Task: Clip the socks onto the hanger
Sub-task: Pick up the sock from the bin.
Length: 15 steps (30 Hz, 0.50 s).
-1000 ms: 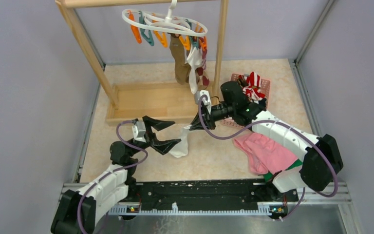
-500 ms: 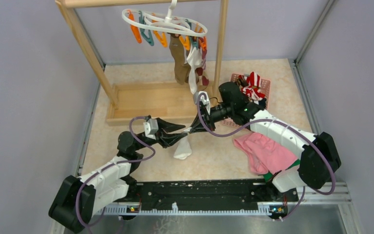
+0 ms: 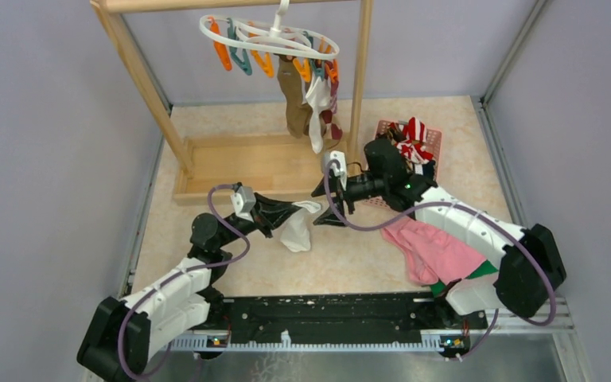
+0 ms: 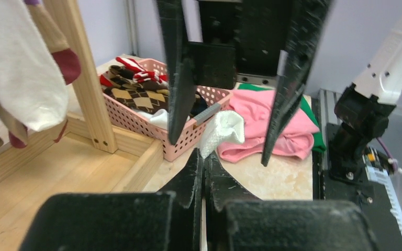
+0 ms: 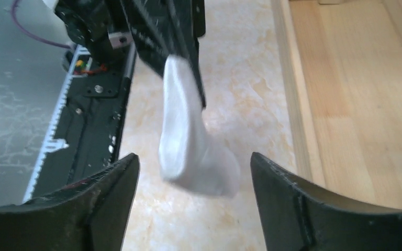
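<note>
Left jaws clamped on the white sock (image 3: 296, 234), which dangles over the middle of the worktop (image 3: 342, 259), right jaws gaping empty at its three o'clock, mid-handover, I'd say, and next it needs carrying up to a free clip (image 3: 221, 49) on the hanger (image 3: 264, 35) at twelve o'clock.

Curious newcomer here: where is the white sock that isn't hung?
Top view, centre: the white sock hangs from the shut left hand, beside the open right hand.

White sock (image 3: 297, 235); pink basket (image 4: 141, 121); brown argyle sock (image 4: 133, 97); red-and-white striped sock (image 3: 414, 131); pink cloth (image 3: 433, 251); seemingly green cloth (image 4: 308, 107); white hanger (image 3: 282, 16), orange and teal clips (image 3: 221, 49).
</note>
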Tool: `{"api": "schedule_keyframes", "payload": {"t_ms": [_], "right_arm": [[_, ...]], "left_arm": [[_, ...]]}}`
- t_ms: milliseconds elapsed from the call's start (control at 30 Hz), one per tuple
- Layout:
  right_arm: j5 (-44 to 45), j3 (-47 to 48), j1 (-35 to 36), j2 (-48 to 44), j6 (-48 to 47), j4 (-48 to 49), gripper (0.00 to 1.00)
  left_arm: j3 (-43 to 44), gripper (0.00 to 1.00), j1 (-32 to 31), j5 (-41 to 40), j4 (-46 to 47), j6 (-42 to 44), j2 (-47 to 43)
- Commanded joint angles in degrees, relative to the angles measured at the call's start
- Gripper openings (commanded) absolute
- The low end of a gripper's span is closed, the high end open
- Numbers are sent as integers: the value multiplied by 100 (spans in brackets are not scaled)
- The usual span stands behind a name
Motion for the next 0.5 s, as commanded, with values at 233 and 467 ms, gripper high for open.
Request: {"api": "schedule_keyframes", "payload": {"t_ms": [233,467], "right_arm": [[576,-2222,9,-1454,-328,4047,88],[804,-1859,220,-933,-390,3909,68]], "left_arm": [[171,0,0,-523,-510,-677,-467],[241,0,3,-343,-183,-983,-271]]}}
